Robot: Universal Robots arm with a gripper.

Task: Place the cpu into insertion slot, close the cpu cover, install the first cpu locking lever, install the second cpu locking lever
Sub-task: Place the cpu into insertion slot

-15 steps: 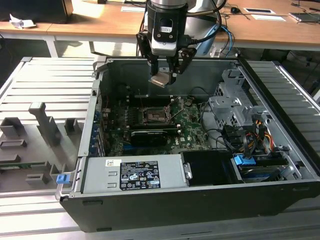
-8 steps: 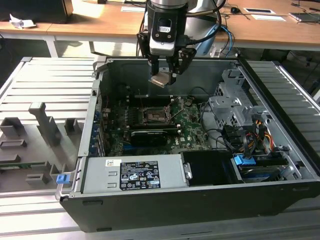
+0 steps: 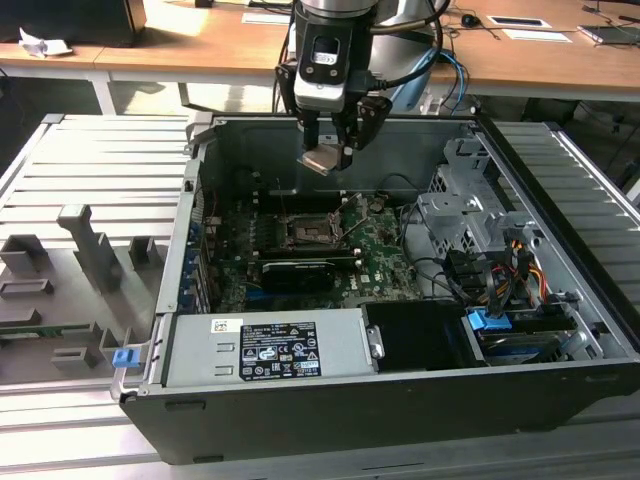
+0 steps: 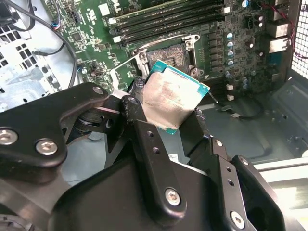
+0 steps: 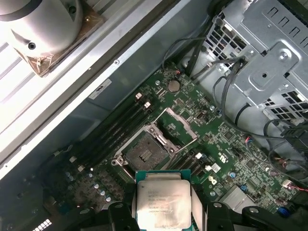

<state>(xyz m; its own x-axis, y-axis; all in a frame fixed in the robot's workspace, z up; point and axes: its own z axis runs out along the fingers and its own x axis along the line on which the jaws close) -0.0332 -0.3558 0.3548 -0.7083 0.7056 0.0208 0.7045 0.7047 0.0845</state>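
Note:
My gripper (image 3: 335,147) hangs over the open computer case, shut on the cpu (image 3: 322,160), which is tilted with its silvery grey face showing. In both wrist views the cpu (image 4: 173,98) (image 5: 162,202) sits clamped between the two black fingers (image 4: 137,94). The insertion slot (image 5: 143,155) (image 3: 304,232) lies below on the green motherboard, uncovered, its dark centre exposed. The cpu cover (image 5: 176,127) stands swung open beside the slot. The chip is well above the slot and touches nothing on the board.
A grey power supply (image 3: 265,350) fills the case's near side. A metal drive cage (image 3: 470,210) with cables lies at the exterior view's right. A long black card (image 3: 300,272) lies just in front of the slot, memory slots (image 5: 113,132) behind it. Case walls surround the board.

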